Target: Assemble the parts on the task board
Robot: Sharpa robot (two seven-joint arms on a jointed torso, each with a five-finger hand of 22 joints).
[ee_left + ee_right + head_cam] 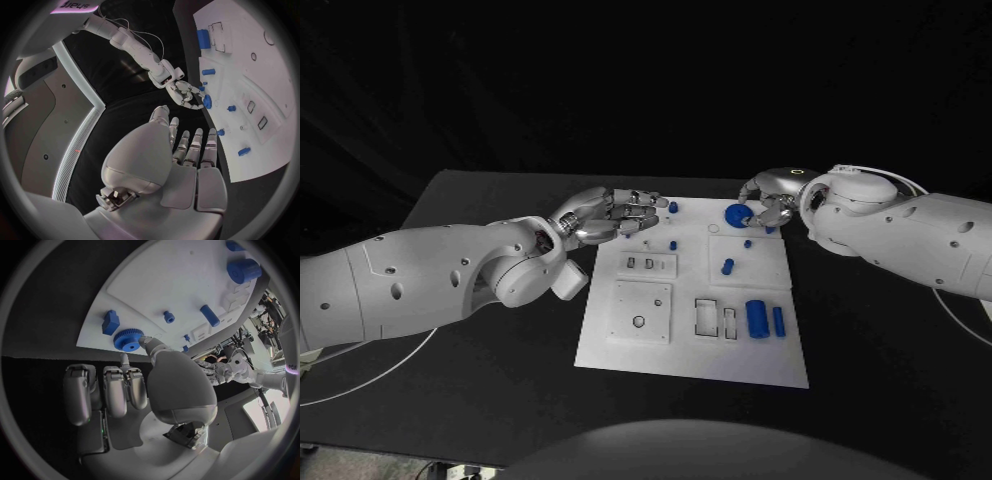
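The white task board (625, 345) lies in the middle of the black table. A blue gear (737, 213) sits at its far edge; my right hand (779, 203) is beside it, thumb and a fingertip on the gear's rim (129, 339). My left hand (610, 215) hovers over the board's far left corner, fingers loosely apart and holding nothing; in the left wrist view they stretch out (194, 150) toward the board (275, 90). Two blue cylinders (757, 318) lie side by side at the board's right. A blue peg (727, 266) and small blue pieces (674, 244) are further up the board.
The board carries a square plate with a hole (643, 312) and rectangular slots (715, 318) near its middle. A thin white cable (372, 375) curves over the table's left side. Bare black table (877, 340) lies on both sides of the board.
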